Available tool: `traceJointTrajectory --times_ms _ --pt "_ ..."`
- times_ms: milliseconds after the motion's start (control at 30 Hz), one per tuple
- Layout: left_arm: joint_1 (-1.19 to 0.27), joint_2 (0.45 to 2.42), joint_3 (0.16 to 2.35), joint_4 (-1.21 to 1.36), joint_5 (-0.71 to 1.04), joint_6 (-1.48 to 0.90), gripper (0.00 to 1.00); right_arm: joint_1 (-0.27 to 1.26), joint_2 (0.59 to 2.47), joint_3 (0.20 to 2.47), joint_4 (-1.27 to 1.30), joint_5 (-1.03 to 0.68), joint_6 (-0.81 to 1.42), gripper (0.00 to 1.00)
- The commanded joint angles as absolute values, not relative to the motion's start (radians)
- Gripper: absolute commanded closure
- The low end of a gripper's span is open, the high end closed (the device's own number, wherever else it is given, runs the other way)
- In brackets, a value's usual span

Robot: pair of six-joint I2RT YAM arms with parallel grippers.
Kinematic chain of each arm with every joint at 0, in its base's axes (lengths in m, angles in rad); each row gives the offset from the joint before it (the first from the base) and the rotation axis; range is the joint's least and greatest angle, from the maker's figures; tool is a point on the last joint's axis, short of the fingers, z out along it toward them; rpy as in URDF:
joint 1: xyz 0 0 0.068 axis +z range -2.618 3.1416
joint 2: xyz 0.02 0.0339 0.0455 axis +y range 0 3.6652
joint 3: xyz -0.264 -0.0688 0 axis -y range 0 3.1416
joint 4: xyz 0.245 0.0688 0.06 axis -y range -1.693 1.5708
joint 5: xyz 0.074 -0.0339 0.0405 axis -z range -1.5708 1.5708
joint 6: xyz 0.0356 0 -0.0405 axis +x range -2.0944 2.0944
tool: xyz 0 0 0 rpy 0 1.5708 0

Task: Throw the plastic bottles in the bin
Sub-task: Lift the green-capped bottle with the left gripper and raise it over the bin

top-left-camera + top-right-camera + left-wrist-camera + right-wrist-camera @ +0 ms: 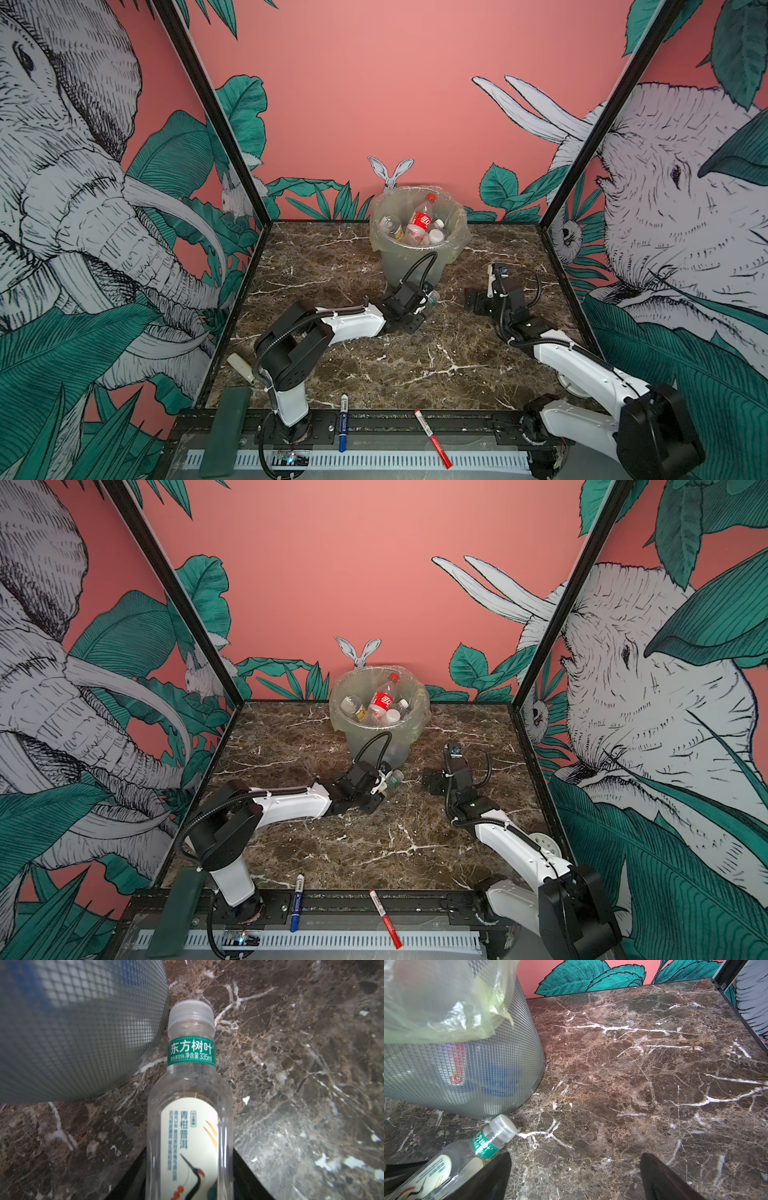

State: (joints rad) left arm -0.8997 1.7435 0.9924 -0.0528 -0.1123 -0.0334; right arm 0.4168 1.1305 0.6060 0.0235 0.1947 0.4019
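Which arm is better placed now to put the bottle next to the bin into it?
Left: the left gripper is shut on the bottle, close beside the bin. The right gripper is open and holds nothing.

Clear bottle — green band, cream label, seemingly whitish cap; grey gridded bin.

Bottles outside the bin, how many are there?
1. The bottle is beside the bin, gripped by the left gripper. Another could be hidden behind the bin.
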Motion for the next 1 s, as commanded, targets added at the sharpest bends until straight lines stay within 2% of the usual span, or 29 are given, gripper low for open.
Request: traceJointTrajectory --times_ms 0,667,967 --pt "-0.896 1.623 0.932 -0.039 -0.1 -0.06 0.5 0.412 1.131 0.613 0.039 0.186 0.415 0.01" --pt "-0.943 1.048 0.583 -0.135 -0.288 -0.194 0.49 0.412 1.143 0.611 0.046 0.158 0.42 0.01" --pt "-0.958 0.748 0.544 -0.293 -0.359 -0.262 0.5 0.412 1.161 0.614 0.05 0.152 0.423 0.01"
